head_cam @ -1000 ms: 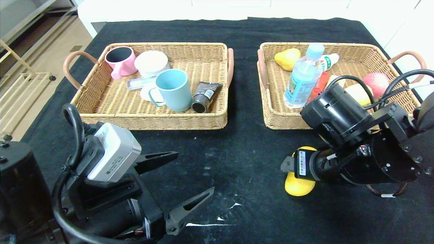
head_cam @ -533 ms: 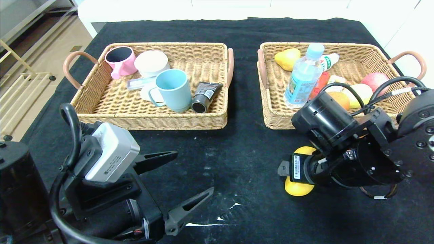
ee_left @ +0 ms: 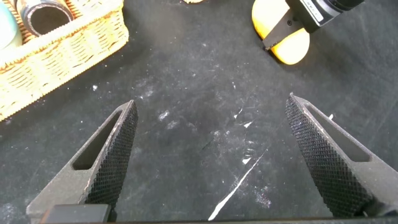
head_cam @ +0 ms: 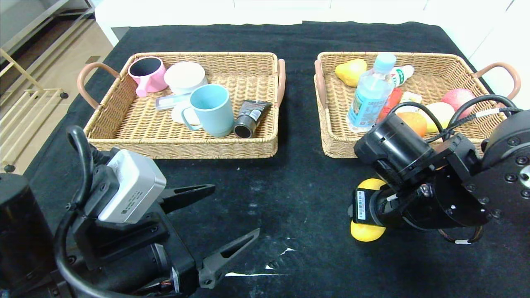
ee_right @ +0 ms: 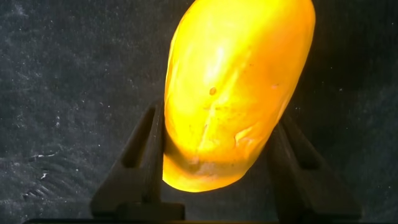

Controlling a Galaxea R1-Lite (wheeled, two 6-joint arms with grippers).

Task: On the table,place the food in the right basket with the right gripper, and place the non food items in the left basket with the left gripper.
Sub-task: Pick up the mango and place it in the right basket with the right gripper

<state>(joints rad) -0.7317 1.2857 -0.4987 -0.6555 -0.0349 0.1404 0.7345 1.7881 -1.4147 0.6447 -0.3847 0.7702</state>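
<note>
— Yellow mango [ee_right: 236, 93] sits between the right gripper's [head_cam: 359, 215] fingers [ee_right: 140, 158]; both touch its sides, clamped on it, low over the table [head_cam: 298, 194] just short of the right basket's [head_cam: 331, 140] near rim.

— And the other claw?

— Left gripper [ee_left: 211, 162] hangs spread wide over bare black cloth, well clear of the left basket's [head_cam: 186, 147] front edge; open room lies between the two claws.

— Any writing?

— Barcode stickers on both wrists; the bottle [head_cam: 370, 97] label is too small to read
</note>
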